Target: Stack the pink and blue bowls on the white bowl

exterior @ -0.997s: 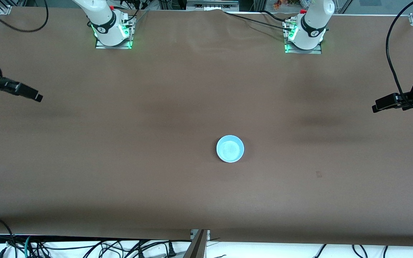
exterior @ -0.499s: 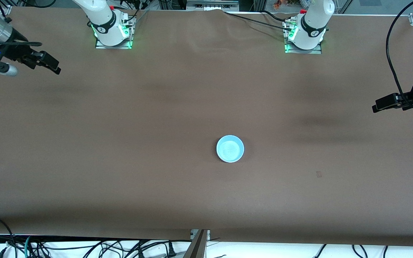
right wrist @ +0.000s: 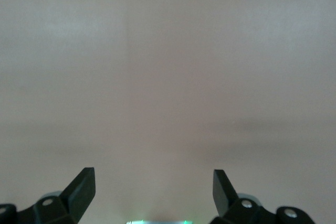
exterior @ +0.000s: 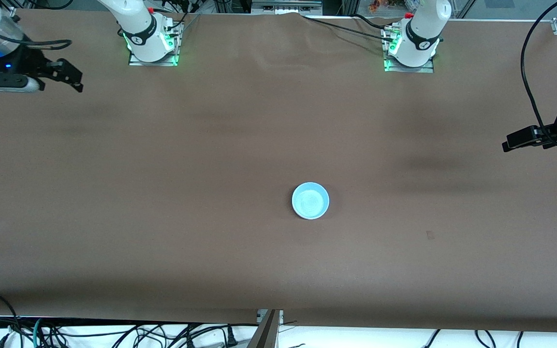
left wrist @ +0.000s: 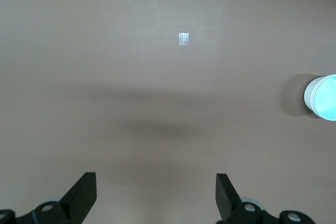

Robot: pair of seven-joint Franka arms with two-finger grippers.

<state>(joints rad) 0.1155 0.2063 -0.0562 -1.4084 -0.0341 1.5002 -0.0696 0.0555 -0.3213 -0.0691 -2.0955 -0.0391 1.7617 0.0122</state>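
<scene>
A light blue bowl (exterior: 310, 200) sits mid-table, nearer the front camera than the arm bases. In the left wrist view it (left wrist: 321, 103) has a white outer wall below the blue inside, like nested bowls. No pink bowl shows. My right gripper (exterior: 73, 77) hangs open and empty over the right arm's end of the table; its wrist view (right wrist: 154, 190) shows bare table and a bright, green-lit strip at the bottom edge. My left gripper (exterior: 508, 144) is open and empty over the left arm's end, its open jaws also showing in its wrist view (left wrist: 156, 192).
The brown table (exterior: 162, 217) carries a small pale tape mark (exterior: 430, 235), also in the left wrist view (left wrist: 184, 38). The arm bases (exterior: 153, 46) stand along the edge farthest from the front camera. Cables (exterior: 114, 333) hang along the nearest edge.
My right gripper has swung away from the front camera, toward the bases' edge, staying open and empty. The left arm and the bowl have not moved.
</scene>
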